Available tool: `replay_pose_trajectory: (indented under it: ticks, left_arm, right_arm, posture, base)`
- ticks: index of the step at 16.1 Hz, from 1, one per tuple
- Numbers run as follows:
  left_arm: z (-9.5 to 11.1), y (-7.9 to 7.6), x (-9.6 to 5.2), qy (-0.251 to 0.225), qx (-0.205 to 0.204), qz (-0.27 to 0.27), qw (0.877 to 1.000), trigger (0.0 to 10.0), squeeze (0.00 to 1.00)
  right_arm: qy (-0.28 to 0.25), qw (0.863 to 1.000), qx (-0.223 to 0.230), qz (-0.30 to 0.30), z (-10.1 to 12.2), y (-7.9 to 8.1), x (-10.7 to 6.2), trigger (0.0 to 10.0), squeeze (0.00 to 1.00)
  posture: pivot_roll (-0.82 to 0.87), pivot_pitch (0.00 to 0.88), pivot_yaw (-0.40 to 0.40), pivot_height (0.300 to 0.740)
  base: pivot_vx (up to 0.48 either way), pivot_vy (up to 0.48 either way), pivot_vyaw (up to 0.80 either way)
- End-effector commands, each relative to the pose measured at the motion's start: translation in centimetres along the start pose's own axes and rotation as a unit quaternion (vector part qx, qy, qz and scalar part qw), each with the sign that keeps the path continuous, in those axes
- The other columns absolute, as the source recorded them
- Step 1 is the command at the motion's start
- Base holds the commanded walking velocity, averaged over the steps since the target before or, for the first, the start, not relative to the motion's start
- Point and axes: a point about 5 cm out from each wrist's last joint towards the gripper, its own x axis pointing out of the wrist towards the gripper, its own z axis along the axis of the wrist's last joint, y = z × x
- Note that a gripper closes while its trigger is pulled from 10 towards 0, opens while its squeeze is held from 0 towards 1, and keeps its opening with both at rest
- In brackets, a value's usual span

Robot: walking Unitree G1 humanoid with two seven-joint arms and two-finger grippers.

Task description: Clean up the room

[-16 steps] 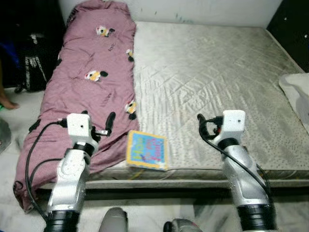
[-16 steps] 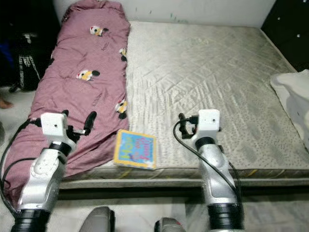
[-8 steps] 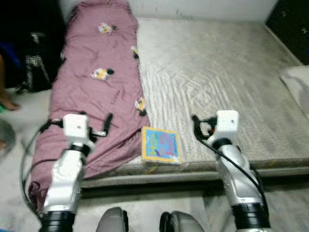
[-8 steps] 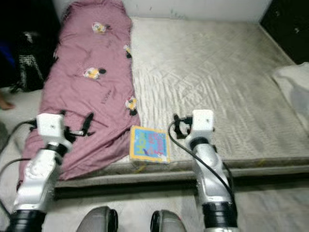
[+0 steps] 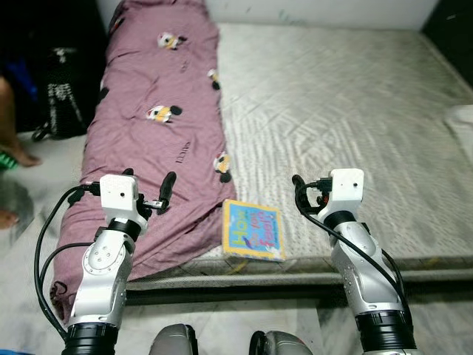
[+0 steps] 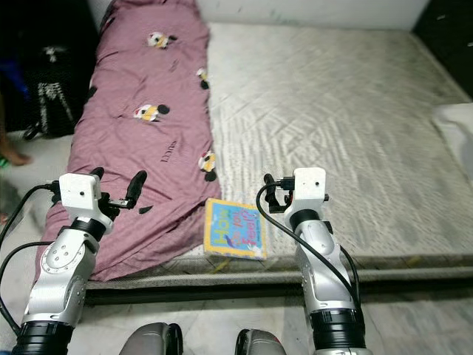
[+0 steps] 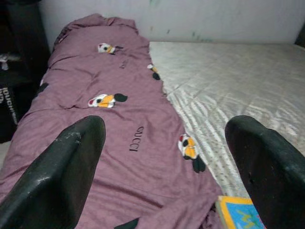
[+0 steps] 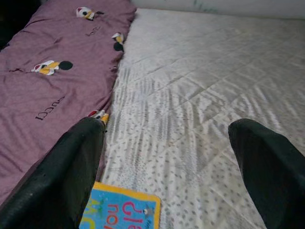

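The robot stands at the foot edge of the bed (image 5: 355, 111), both arms raised level over that edge — a ready stance for a reach rather than a grasp; the left gripper (image 7: 162, 162) hangs over the maroon blanket (image 5: 159, 126), its two black fingers spread wide with nothing between them; the right gripper (image 8: 167, 167) hovers above the bare quilted mattress near the foot edge, fingers equally wide apart and empty. Between the two arms, flat on the mattress and just at the foot edge, lies the colourful picture book (image 5: 253, 229), one side touching the blanket's hem; it looks like the loose item the tidying calls for, which would explain why both grippers flank it. The blanket runs in a long strip down the bed's left side and spills over the foot corner toward the floor — probably left as it fell. A dark bag (image 5: 66, 89) stands on the floor beside the bed's left edge; a person's bare foot (image 5: 18, 157) rests near it.
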Motion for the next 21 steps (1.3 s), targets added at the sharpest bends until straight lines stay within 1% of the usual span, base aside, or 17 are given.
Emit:
replay_pose_trajectory:
  ticks: [1,3,5,8,11,12,14,15,16,18,19,21]
  left_arm:
    - [0.2,0.0,-0.1,-0.004,0.002,-0.003,1.000,10.0,0.00]
    - [0.2,0.0,-0.1,-0.005,0.002,-0.003,1.000,10.0,0.00]
    - [0.0,0.2,0.0,0.001,0.012,0.018,1.000,10.0,0.00]
    - [-0.1,0.2,0.0,0.007,0.012,0.017,1.000,10.0,0.00]
    - [0.1,0.6,0.0,0.018,0.032,0.031,0.999,10.0,0.00]
    - [0.0,0.9,-0.3,0.025,0.049,0.040,0.998,10.0,0.00]
    - [-0.5,1.2,-1.4,0.040,0.038,0.031,0.998,10.0,0.00]
    - [-1.0,1.2,-2.1,0.058,0.019,0.026,0.998,10.0,0.00]
    - [-1.0,1.3,-2.4,0.064,0.015,0.024,0.998,10.0,0.00]
    - [-0.8,1.5,-2.7,0.062,0.010,0.023,0.998,10.0,0.00]
    - [-0.6,1.9,-2.6,0.053,0.007,0.042,0.998,10.0,0.00]
    - [-0.2,1.8,-2.4,0.047,0.008,0.041,0.998,10.0,0.00]
  right_arm:
    - [-0.002,1.000,0.000,-0.004,0.1,-0.2,-0.1,10.0,0.00]
    - [-0.002,1.000,0.001,-0.004,0.1,-0.2,-0.1,10.0,0.00]
    - [-0.003,1.000,0.001,-0.004,0.1,-0.2,-0.2,10.0,0.00]
    - [-0.003,1.000,0.000,-0.004,0.1,-0.2,-0.2,10.0,0.00]
    - [-0.008,1.000,-0.002,-0.004,0.5,-0.3,-0.1,10.0,0.00]
    - [-0.011,1.000,-0.005,-0.004,0.7,-0.4,0.0,10.0,0.00]
    - [-0.015,1.000,-0.010,-0.010,1.0,-0.7,-0.2,10.0,0.00]
    - [-0.016,1.000,-0.011,-0.010,1.0,-0.8,-0.4,10.0,0.00]
    - [-0.017,1.000,-0.011,-0.011,1.0,-0.9,-0.6,10.0,0.00]
    - [-0.014,1.000,-0.010,-0.013,0.8,-1.1,-0.7,10.0,0.00]
    - [-0.020,1.000,-0.009,-0.012,0.9,-1.0,-0.7,10.0,0.00]
    - [-0.020,1.000,-0.011,-0.013,0.9,-0.9,-0.7,10.0,0.00]
  posture:
    - [0.03,0.113,-0.046,0.740]
    - [0.03,0.113,-0.046,0.740]
    - [0.03,0.108,-0.045,0.740]
    - [0.03,0.108,-0.045,0.740]
    - [0.04,0.131,-0.046,0.740]
    - [0.05,0.143,-0.041,0.740]
    - [0.04,0.150,-0.044,0.740]
    - [0.04,0.151,-0.041,0.740]
    - [0.04,0.151,-0.041,0.740]
    - [0.03,0.147,-0.037,0.736]
    - [0.03,0.140,-0.034,0.721]
    - [0.03,0.141,-0.037,0.696]
  base:
    - [0.300,0.000,0.00]
    - [0.298,0.000,0.00]
    - [0.000,0.000,0.00]
    - [0.000,0.000,0.00]
    - [0.000,0.000,0.00]
    - [0.000,0.000,0.00]
    - [0.000,0.000,0.00]
    - [0.000,0.000,0.00]
    - [0.000,0.000,0.00]
    - [0.000,0.000,0.00]
    - [0.000,0.000,0.00]
    - [0.000,0.000,0.00]
